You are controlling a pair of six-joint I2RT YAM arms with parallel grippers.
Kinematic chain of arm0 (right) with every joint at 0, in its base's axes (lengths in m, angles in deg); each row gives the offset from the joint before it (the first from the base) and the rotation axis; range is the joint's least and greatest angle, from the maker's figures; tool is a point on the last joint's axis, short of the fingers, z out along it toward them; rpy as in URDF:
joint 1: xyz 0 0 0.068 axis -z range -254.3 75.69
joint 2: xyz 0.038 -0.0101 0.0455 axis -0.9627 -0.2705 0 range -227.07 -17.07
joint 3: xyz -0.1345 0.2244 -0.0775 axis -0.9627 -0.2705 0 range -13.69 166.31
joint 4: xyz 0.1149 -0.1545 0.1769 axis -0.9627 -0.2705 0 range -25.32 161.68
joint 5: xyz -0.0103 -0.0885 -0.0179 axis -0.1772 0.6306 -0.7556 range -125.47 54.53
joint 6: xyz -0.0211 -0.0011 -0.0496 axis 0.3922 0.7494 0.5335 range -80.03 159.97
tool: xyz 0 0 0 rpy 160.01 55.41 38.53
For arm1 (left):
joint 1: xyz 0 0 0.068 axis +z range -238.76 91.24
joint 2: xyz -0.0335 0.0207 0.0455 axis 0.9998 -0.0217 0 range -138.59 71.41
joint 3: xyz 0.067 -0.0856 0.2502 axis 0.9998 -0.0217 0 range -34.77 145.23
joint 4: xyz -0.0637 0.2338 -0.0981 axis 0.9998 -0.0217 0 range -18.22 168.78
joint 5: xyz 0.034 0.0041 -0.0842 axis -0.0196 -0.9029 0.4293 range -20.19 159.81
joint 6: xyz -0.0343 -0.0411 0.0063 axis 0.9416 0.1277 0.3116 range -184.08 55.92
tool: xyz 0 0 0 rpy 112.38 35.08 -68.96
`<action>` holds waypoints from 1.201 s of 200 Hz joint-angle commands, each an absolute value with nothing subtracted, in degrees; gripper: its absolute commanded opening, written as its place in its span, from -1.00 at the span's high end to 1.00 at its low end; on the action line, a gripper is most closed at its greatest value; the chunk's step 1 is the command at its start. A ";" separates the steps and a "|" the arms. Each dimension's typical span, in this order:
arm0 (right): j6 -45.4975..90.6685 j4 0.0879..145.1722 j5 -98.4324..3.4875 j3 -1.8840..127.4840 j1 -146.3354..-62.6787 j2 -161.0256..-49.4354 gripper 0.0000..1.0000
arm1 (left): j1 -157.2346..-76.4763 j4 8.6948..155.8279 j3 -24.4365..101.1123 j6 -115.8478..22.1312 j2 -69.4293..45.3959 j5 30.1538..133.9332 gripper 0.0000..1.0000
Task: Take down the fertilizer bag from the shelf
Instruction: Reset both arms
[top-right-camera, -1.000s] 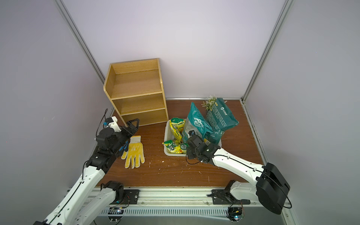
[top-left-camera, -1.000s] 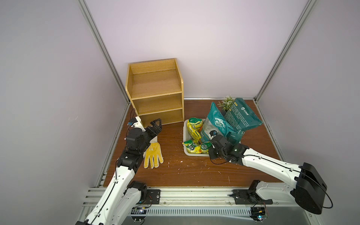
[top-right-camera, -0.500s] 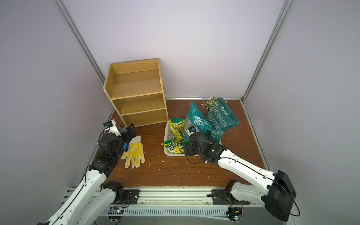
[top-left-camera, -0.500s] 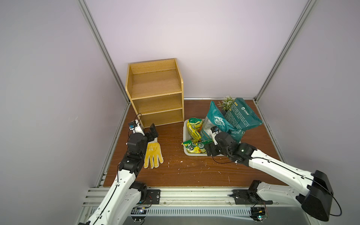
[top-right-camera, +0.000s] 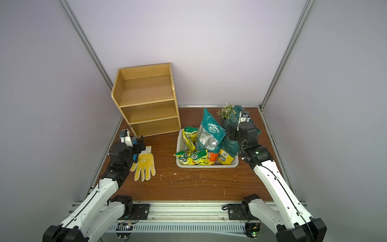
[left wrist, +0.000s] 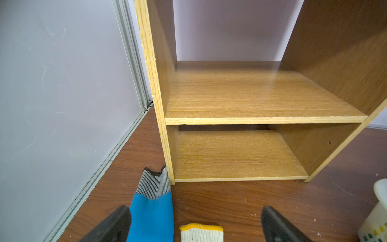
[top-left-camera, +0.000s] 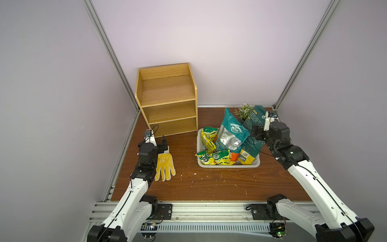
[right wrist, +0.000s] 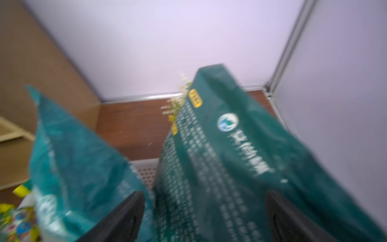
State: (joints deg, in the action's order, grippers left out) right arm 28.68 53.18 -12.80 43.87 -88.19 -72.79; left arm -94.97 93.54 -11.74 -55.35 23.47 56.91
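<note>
The wooden shelf stands at the back left with all three tiers bare. A teal and silver fertilizer bag leans upright in the white basket. A darker green bag stands behind it. My right gripper is at the darker bag's right side, jaws wide apart with that bag's face between them. My left gripper hangs open, low in front of the shelf.
A yellow glove and a blue glove lie on the brown floor under my left gripper. Small yellow-green packets fill the basket's front. A small potted plant stands behind the bags. Walls close in on three sides.
My right arm swung from the basket's front edge to its right rear side, and its gripper went from shut to open. My left gripper drew back slightly over the gloves.
</note>
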 commanded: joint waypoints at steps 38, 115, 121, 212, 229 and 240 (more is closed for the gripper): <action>32.69 54.97 -11.98 50.87 -72.80 -72.73 -0.96 | -94.29 97.31 -13.37 -56.76 21.37 56.72 -1.00; 25.75 67.50 -23.15 39.75 -57.92 -80.07 -0.94 | -94.12 103.60 -15.70 -56.61 16.26 55.30 -1.00; 25.63 68.86 -23.45 38.50 -57.90 -81.17 -0.93 | -94.12 104.15 -15.94 -56.65 15.67 55.23 -1.00; 33.89 112.28 -33.09 10.84 -66.61 -90.49 -0.81 | -93.55 108.98 -18.52 -56.84 13.49 45.64 -0.99; 34.33 117.63 -34.13 10.06 -68.16 -94.27 -0.82 | -93.01 106.19 -18.54 -56.52 14.53 42.59 -0.99; 32.93 120.11 -35.49 9.93 -68.37 -96.60 -0.82 | -91.70 104.87 -18.64 -54.86 14.89 41.24 -0.99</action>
